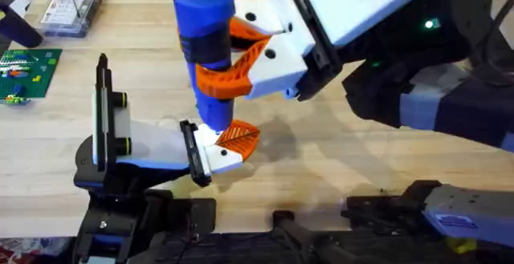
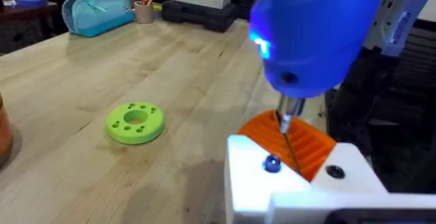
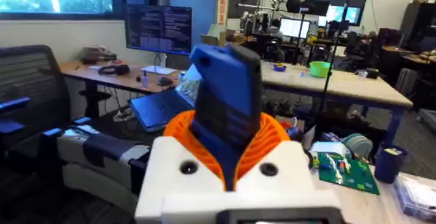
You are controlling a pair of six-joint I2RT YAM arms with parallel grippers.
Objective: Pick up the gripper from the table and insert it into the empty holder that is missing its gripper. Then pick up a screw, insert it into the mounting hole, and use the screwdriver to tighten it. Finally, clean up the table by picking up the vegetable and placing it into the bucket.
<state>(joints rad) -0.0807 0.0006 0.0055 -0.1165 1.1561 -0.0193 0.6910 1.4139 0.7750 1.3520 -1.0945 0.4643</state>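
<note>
Screwdriver [image 1: 205, 35] is seen upright near the middle of the overhead view, its bright blue body clamped between the orange ribbed pads of the right gripper [image 1: 233, 59], whose white fingers are closed around it from the 3 o'clock side. The thin metal tip [image 2: 289, 132] points down at the white block of the left gripper [image 1: 229, 144], which lies low over the tabletop [image 1: 337, 160] directly below the tool, at about 6 o'clock from it. In the left wrist view the tip is seen beside a small dark screw head [image 2: 272, 163] set in the white block, with a blue light glowing on the screwdriver body; whether the tip actually touches the screw cannot be told. How far apart the left fingers stand cannot be told, and nothing can be made out between them.

A round light-green disc [image 2: 135, 122] with a hole lies flat on the tabletop in the left wrist view, well apart from the tool. At about 9 o'clock from the screwdriver in the overhead view, a black upright part of the left arm is seen. A clear plastic box [image 1: 71, 9] with a red-handled tool inside lies at about 10 o'clock, and a green circuit board [image 1: 28, 71] is seen near the left edge.
</note>
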